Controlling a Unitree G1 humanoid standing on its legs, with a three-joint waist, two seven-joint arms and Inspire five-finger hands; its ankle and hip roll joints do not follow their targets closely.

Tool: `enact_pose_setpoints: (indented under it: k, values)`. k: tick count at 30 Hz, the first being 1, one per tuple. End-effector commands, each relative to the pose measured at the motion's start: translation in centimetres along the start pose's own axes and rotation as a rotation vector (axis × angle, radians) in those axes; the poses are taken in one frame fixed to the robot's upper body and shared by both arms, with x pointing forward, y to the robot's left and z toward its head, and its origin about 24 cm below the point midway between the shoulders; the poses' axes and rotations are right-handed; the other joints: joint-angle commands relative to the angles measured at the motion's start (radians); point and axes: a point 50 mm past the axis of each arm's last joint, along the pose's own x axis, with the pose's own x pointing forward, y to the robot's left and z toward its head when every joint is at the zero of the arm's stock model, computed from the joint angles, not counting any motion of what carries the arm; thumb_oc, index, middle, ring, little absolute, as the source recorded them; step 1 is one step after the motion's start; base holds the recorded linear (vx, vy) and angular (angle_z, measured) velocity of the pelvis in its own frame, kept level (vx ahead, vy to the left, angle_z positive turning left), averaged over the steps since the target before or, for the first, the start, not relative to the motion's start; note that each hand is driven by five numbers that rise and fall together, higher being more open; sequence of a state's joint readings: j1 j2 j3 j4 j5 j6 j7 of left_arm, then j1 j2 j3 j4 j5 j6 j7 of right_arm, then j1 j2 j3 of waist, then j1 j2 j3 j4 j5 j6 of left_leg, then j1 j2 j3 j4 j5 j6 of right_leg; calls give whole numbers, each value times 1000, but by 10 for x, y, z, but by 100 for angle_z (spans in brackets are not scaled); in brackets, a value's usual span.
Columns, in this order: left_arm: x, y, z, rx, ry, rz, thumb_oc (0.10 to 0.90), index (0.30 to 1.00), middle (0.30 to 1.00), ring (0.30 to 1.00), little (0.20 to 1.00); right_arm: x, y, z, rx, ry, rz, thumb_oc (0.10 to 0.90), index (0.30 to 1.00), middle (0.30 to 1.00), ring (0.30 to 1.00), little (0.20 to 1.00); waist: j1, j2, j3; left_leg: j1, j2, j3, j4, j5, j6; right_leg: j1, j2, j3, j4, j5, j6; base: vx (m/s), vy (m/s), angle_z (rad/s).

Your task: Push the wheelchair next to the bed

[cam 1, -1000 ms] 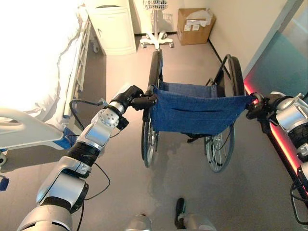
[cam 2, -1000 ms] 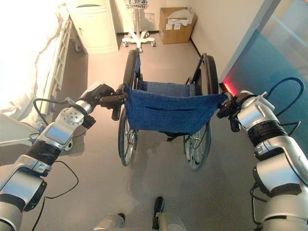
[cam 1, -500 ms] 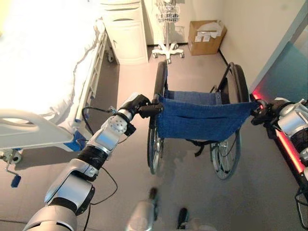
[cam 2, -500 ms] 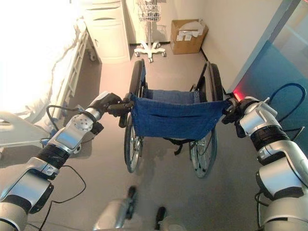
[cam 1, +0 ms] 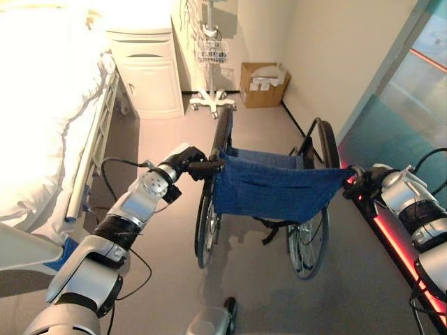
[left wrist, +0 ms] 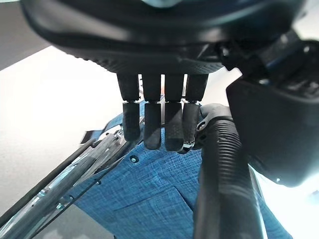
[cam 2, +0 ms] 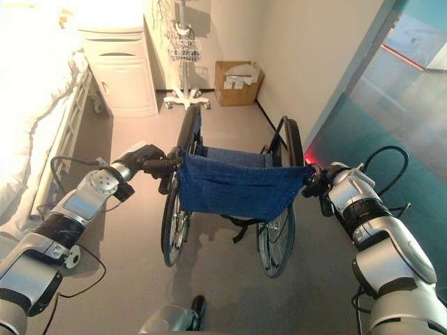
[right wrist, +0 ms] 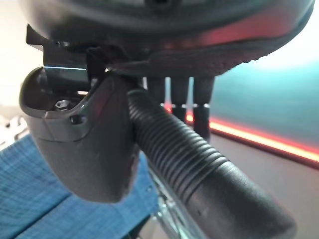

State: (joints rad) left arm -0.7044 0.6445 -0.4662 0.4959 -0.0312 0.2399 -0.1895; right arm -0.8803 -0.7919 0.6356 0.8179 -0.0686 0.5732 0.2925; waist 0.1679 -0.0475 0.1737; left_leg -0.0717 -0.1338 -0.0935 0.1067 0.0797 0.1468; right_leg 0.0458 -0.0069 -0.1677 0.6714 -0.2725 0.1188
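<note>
The wheelchair (cam 1: 272,195), with a blue cloth back and black wheels, stands on the grey floor in front of me and faces away. The bed (cam 1: 42,125), with white sheets and a side rail, runs along the left, with a strip of floor between it and the chair. My left hand (cam 1: 183,159) is shut on the left push handle (left wrist: 222,179), whose ribbed grip lies between thumb and fingers (left wrist: 154,124). My right hand (cam 2: 318,183) is shut on the right push handle (right wrist: 199,159), which passes under the palm.
A white bedside cabinet (cam 1: 148,77) stands at the head of the bed. Beyond the chair are a wheeled pole stand (cam 1: 209,101) and a cardboard box (cam 1: 264,84). A wall and a glass partition with a red light strip (cam 1: 398,251) close off the right side.
The whole view has shifted, so the camera has moved; more of the far wall shows now. Both hands stay shut on the push handles, with the wheelchair still between my arms.
</note>
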Motion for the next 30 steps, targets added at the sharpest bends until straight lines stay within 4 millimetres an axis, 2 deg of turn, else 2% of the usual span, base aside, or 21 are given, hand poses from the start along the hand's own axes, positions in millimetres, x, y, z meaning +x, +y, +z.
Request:
enact_pose_setpoints:
  k: [1, 2, 4, 5, 6, 7, 8, 9, 12, 15, 16, 17, 18, 21, 22, 23, 25, 26, 28, 30]
  values:
    - [-2, -38, -40, 81, 147, -119, 400, 300, 300, 300, 300, -66, 9, 144, -307, -764, -49, 400, 300, 300, 300, 300, 24, -2, 42, -2, 40, 47, 31, -72, -69, -47, -72, 24, -259, 360, 30, 256, -173, -46]
    - [-1, -39, -40, 82, 138, -111, 400, 300, 300, 300, 300, -68, 8, 149, -307, -774, -63, 400, 300, 300, 300, 300, 3, 5, 71, 43, 47, 14, 38, -109, -72, -138, -122, 22, -314, 394, 29, 273, -187, -42]
    - [-1, -40, -39, 80, 134, -109, 400, 300, 300, 300, 300, -69, 8, 151, -302, -776, -65, 400, 300, 300, 300, 300, -15, -8, 93, 77, 36, -8, 55, -154, -72, -200, -181, 25, -406, 459, 45, 311, -193, -9]
    - [0, -40, -38, 80, 131, -109, 400, 300, 300, 300, 300, -69, 7, 152, -301, -774, -66, 400, 300, 300, 300, 300, -21, -10, 99, 88, 34, -17, 61, -168, -73, -214, -194, 28, -435, 470, 51, 422, -262, 5]
    - [1, -41, -35, 87, 123, -113, 400, 300, 300, 300, 300, -71, 3, 154, -293, -764, -71, 400, 300, 300, 300, 300, -31, -17, 107, 115, 37, -44, 65, -201, -82, -234, -220, 33, -553, 476, 60, 300, -192, 16]
    - [1, -41, -35, 87, 123, -114, 400, 300, 300, 300, 300, -71, 3, 154, -293, -764, -71, 400, 300, 300, 300, 300, -32, -13, 110, 119, 40, -45, 67, -204, -83, -228, -217, 30, -556, 475, 59, 515, -366, 50]
    - [1, -42, -34, 96, 120, -120, 400, 300, 300, 300, 300, -75, -2, 157, -277, -759, -76, 400, 300, 300, 300, 300, -36, -27, 104, 135, 49, -75, 76, -234, -97, -235, -239, 37, -677, 490, 75, 469, -348, 69]
    - [0, -45, -34, 102, 120, -127, 400, 300, 300, 300, 300, -77, -5, 157, -271, -749, -76, 400, 300, 300, 300, 300, -37, -32, 99, 141, 55, -93, 87, -250, -105, -228, -242, 48, -711, 498, 80, 575, -437, 89]
    - [-2, -53, -35, 115, 111, -138, 400, 300, 300, 300, 300, -82, -12, 158, -277, -725, -87, 400, 300, 300, 300, 300, -40, -50, 84, 139, 67, -129, 122, -287, -124, -211, -237, 92, -657, 490, 77, 368, -327, 75]
    - [-2, -61, -34, 89, 106, -139, 400, 300, 300, 300, 300, -83, -21, 154, -284, -706, -94, 400, 300, 300, 300, 300, -52, -48, 72, 143, 100, -150, 118, -285, -143, -202, -212, 119, -618, 456, 79, 316, -265, 89]
    - [-3, -66, -33, 41, 101, -147, 400, 300, 300, 300, 300, -88, -30, 155, -320, -709, -104, 400, 300, 300, 300, 300, -67, -36, 70, 168, 164, -138, 89, -250, -175, -203, -197, 101, -562, 413, 66, 390, -313, 110]
    - [-3, -67, -33, 38, 102, -145, 400, 300, 300, 300, 300, -89, -32, 156, -327, -714, -108, 400, 300, 300, 300, 300, -69, -35, 72, 174, 181, -130, 83, -234, -184, -202, -195, 90, -551, 403, 61, 353, -349, 123]
    - [-2, -67, -31, 38, 99, -137, 400, 300, 300, 300, 300, -93, -36, 158, -337, -722, -118, 400, 300, 300, 300, 300, -73, -33, 76, 183, 226, -99, 65, -181, -205, -199, -192, 49, -532, 387, 50, 202, -293, 114]
    - [0, -70, -20, 27, 73, -135, 400, 300, 300, 300, 300, -99, -46, 158, -342, -731, -136, 400, 300, 300, 300, 300, -92, -20, 84, 173, 310, -23, 45, -50, -232, -176, -164, -17, -510, 343, 16, 213, -331, 87]
    - [0, -72, -17, 26, 63, -140, 400, 300, 300, 300, 300, -99, -48, 157, -347, -726, -142, 400, 300, 300, 300, 300, -101, -15, 85, 176, 331, 12, 42, -27, -239, -171, -161, -41, -504, 335, 9, 214, -286, 99]
    - [2, -79, -9, 23, 47, -149, 400, 300, 300, 300, 300, -100, -53, 154, -363, -719, -158, 400, 300, 300, 300, 300, -124, -7, 80, 188, 362, 68, 30, 20, -252, -163, -155, -80, -498, 324, -5, 179, -215, 100]
    - [4, -85, -5, 18, 39, -157, 400, 300, 300, 300, 300, -99, -54, 151, -370, -718, -164, 400, 300, 300, 300, 300, -145, -1, 74, 203, 386, 112, 26, 60, -263, -158, -145, -106, -498, 317, -17, 183, -201, 76]
    - [5, -91, -3, 9, 37, -166, 400, 300, 300, 300, 300, -97, -53, 148, -378, -714, -165, 400, 300, 300, 300, 300, -167, 3, 62, 227, 411, 161, 37, 101, -277, -153, -140, -146, -498, 310, -31, 170, -180, 70]
    - [7, -98, -2, -9, 43, -174, 400, 300, 300, 300, 300, -92, -48, 144, -382, -717, -158, 400, 300, 300, 300, 300, -175, 6, 48, 248, 419, 192, 81, 133, -291, -137, -137, -193, -505, 301, -46, 235, -258, 88]
    - [7, -101, -2, -16, 49, -186, 400, 300, 300, 300, 300, -87, -43, 142, -373, -719, -146, 400, 300, 300, 300, 300, -170, 6, 40, 237, 412, 199, 107, 155, -291, -109, -127, -213, -522, 295, -56, 266, -257, 34]
